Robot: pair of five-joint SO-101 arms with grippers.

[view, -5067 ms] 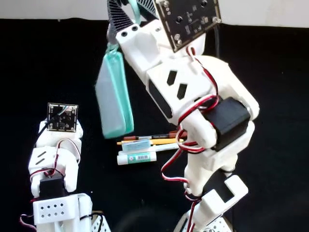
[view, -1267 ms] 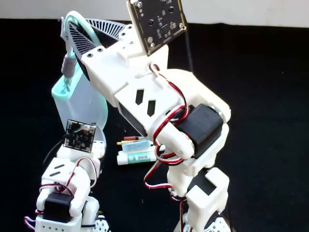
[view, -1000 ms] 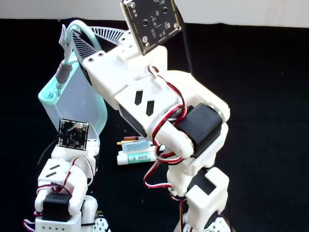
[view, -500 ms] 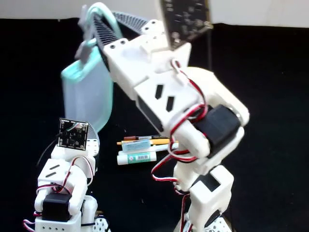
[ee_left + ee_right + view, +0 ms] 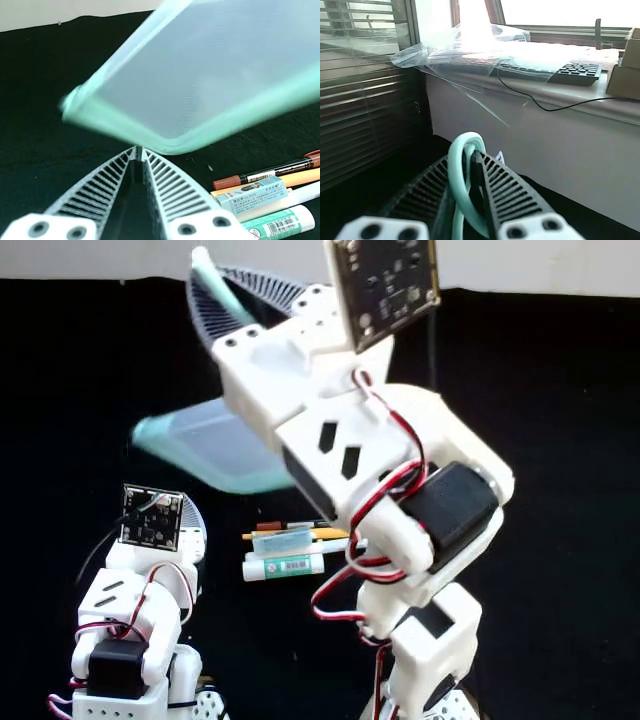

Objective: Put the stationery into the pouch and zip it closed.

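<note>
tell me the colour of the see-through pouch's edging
Mint green, framing the translucent pouch; clearest in left wrist view.

1. The pouch, pinched by its loop in the right gripper, hangs tilted in the air, close over the left gripper, and bars the way straight up.
2. Open air lies between the pouch's lower edge and the stationery pile.
3. The right arm overhangs the pile's right end and closes that side.
4. The black table to the left of the pile lies open.
</note>
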